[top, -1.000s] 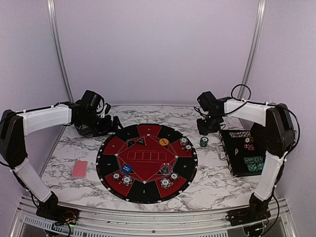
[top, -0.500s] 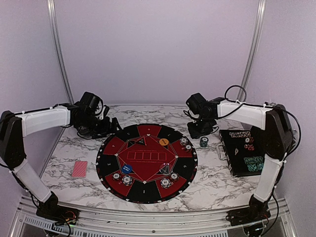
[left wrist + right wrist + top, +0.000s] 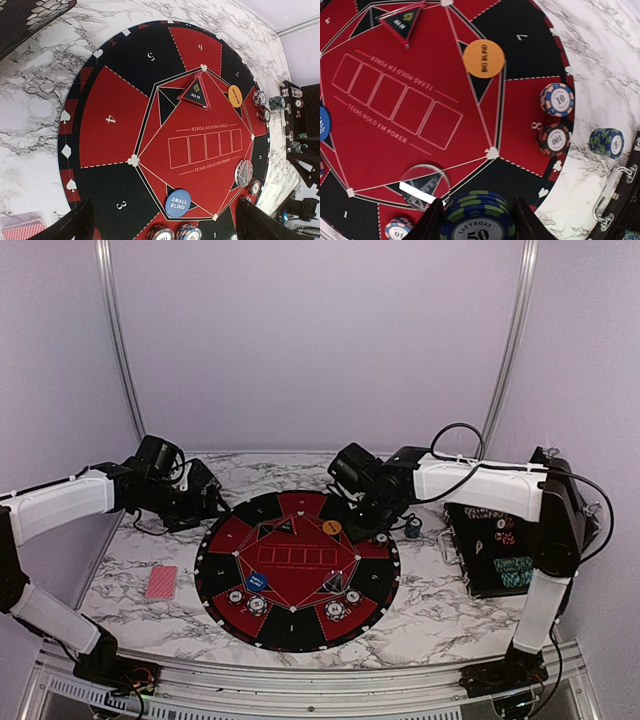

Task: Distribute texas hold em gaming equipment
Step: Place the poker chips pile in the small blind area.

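Right tool: [image 3: 477,220] clenched on a stack of green-striped chips [image 3: 477,217], carried over the mat's [image 3: 225,540] far right rim.
Left tool: [image 3: 165,225] released, holding nothing, hanging off the mat's far left edge.
Step in hand: I'd say delivering this stack to a seat wedge.
Next move: lower onto a bare wedge, clear of the two chips [image 3: 556,99] already in wedge 8, then let go.
Case: [image 3: 497,550] open on the table [image 3: 430,585], rows of chips inside.
Cards: [image 3: 160,582] on the table, left of the mat.
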`<move>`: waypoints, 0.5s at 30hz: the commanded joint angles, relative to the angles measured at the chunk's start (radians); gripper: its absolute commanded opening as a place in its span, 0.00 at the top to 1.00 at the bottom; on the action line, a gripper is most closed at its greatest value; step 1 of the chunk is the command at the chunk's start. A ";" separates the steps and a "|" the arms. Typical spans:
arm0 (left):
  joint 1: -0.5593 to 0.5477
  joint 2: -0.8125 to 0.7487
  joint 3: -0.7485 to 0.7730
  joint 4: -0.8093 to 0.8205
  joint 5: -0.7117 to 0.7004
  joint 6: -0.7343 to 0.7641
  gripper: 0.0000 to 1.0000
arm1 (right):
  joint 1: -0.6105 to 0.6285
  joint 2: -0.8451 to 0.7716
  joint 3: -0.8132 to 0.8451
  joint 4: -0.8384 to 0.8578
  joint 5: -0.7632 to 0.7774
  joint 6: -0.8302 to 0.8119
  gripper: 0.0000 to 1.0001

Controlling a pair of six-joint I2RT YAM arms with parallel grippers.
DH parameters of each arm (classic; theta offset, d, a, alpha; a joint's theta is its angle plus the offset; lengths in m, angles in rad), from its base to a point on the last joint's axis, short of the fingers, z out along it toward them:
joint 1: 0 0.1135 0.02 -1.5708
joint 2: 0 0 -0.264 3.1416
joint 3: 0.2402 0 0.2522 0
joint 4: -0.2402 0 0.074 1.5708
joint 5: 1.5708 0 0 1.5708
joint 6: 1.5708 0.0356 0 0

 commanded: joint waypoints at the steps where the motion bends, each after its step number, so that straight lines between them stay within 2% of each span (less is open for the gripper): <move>1: 0.010 -0.068 -0.037 -0.050 0.020 -0.005 0.01 | 0.097 0.027 0.075 -0.055 0.036 0.068 0.59; 8: 0.035 -0.142 -0.074 -0.102 0.000 0.007 0.01 | 0.248 0.131 0.200 -0.120 0.044 0.119 0.59; 15: 0.109 -0.178 -0.105 -0.132 -0.019 0.031 0.01 | 0.365 0.251 0.354 -0.146 0.024 0.139 0.60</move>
